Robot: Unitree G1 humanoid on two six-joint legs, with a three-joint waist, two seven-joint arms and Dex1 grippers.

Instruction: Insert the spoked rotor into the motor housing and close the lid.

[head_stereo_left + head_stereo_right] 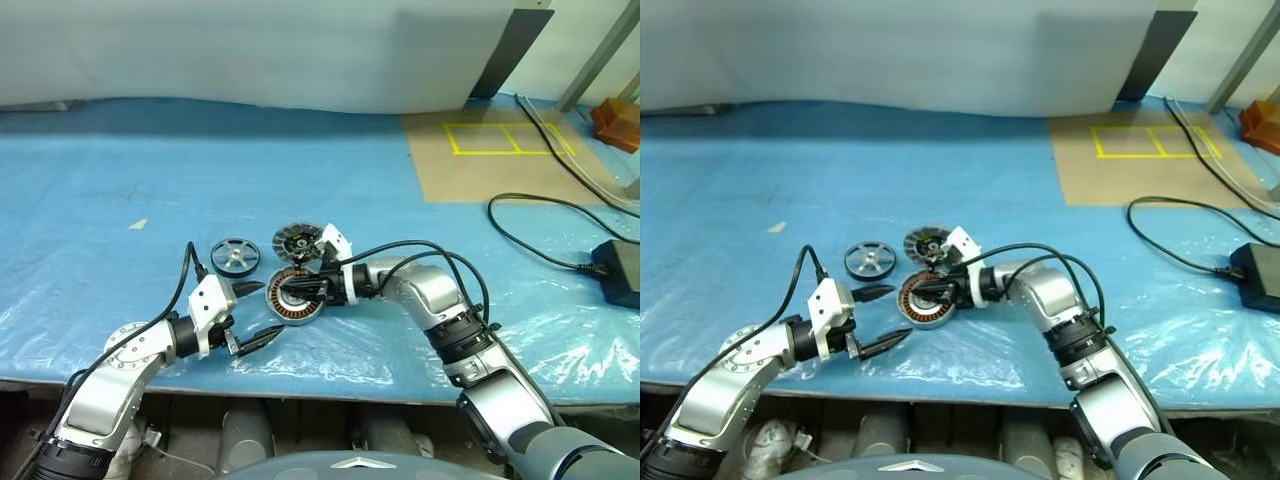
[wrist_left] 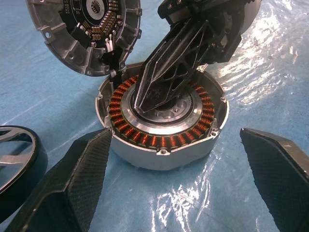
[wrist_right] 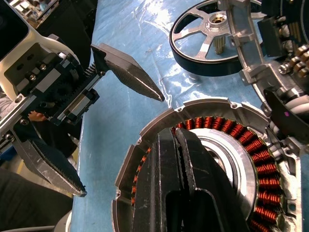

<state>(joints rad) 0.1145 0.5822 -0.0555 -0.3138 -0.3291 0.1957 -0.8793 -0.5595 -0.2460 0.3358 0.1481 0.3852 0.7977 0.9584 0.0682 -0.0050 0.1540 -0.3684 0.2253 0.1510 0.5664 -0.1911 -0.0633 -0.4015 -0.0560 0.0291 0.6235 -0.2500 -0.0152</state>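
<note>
Copper housing [image 1: 294,297]: I see it empty, my right gripper [image 2: 145,99] clenched, tips on its centre.
Rotor [image 1: 235,256]: lying at its ten o'clock.
Lid [image 1: 297,241]: twelve o'clock, touching.
Left gripper [image 1: 254,314]: released, empty.
Risk: pressing tips could shove the housing or scrape the windings.

My left arm comes in from the lower left, forearm angled toward the middle, wrist tipped slightly downward. Left tool [image 1: 255,314]: two black fingers spread wide, tips pointing right, nothing between them. My right arm reaches in from the lower right, elbow bent, forearm swung across to the left, wrist pitched down. Right tool [image 1: 283,293]: black fingers pressed together, tips pointing left and down, just beyond the left tool's open tips.
</note>
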